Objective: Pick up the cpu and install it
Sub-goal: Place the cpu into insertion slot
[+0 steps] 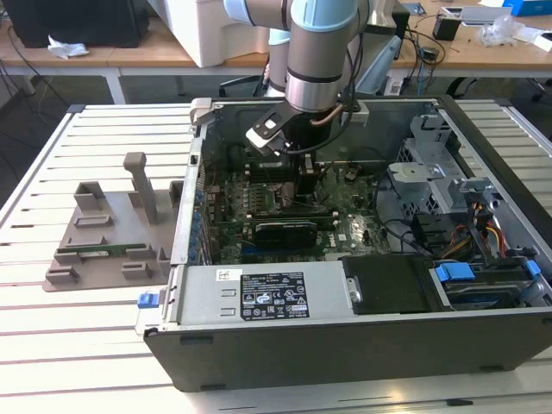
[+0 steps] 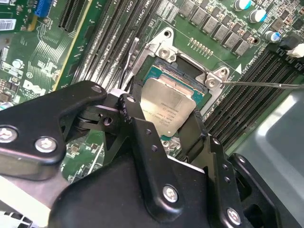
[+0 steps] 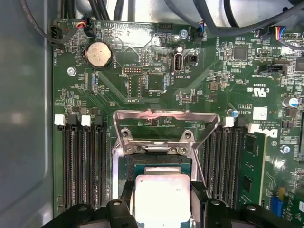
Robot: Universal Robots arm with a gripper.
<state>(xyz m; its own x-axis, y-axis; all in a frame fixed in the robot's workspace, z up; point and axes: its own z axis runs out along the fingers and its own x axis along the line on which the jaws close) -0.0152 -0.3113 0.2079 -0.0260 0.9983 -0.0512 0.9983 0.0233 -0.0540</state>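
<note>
The cpu (image 2: 168, 111) (image 3: 161, 199) sits directly over the open socket (image 2: 164, 75) of the motherboard (image 3: 156, 71), silver top facing up. The jaws of the gripper (image 2: 165, 118) are clenched on two opposite edges of the cpu. The socket's metal load plate (image 3: 166, 118) is swung open, just beside the cpu. Memory slots (image 3: 83, 161) flank the socket on both sides. In the exterior view, the arm (image 1: 319, 52) reaches down into the open computer case (image 1: 345, 345), which lies on the slatted table (image 1: 86, 345).

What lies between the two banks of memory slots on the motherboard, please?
In the first wrist view, the socket with its raised metal frame, and over it the cpu gripped by the pincer.
</note>
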